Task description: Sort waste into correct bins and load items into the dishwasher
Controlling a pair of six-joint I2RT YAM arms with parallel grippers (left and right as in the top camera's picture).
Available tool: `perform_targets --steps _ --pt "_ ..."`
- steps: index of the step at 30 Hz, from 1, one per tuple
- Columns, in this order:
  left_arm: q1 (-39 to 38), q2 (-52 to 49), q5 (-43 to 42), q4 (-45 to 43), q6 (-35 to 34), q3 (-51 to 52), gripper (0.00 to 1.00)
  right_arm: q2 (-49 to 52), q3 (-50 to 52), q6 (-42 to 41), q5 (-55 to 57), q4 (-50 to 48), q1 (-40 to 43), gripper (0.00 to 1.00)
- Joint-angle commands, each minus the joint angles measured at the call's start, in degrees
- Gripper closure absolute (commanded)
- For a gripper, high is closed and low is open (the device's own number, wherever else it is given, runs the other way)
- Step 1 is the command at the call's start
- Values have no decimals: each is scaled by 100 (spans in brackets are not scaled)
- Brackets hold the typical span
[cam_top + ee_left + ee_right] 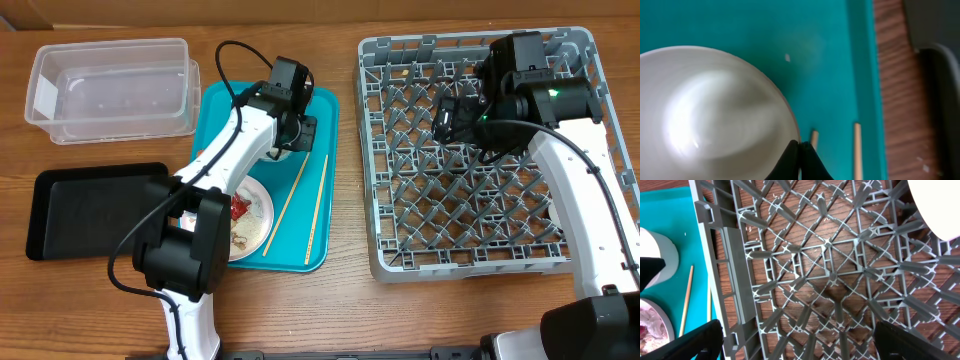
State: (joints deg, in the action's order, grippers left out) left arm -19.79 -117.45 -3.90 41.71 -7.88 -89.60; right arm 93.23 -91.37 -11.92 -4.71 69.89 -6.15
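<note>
Pinching the rim of the white cup [715, 115] with the left claw [799, 152], fingers [790, 161] closed on it, at the 12 o'clock end of the teal tray [290, 250]. Holds the right claw [455, 115] spread open above the grey rack [470, 200], toward its 11 o'clock. Shows chopsticks [318, 205] at 3 o'clock of the plate [262, 205], clear tub [110, 90] at its 10 o'clock, black tray [90, 210] at its 9.

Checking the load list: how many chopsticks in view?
2. One chopstick lies slanted on the teal tray beside the plate; the other chopstick lies nearer the tray's right edge. No sign of any hidden.
</note>
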Motion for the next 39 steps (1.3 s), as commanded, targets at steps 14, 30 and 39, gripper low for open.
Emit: perform_targets --steps 14,30,39 --pt "-146 -33 -459 675 -4 -212 85 -33 -94 39 -52 -15 0 1" --pt "-210 -15 -551 621 -127 -101 74 -31 -94 39 -55 -31 0 0" --pt "48 168 -442 1034 -155 -874 51 -33 -96 42 -55 -61 0 0"
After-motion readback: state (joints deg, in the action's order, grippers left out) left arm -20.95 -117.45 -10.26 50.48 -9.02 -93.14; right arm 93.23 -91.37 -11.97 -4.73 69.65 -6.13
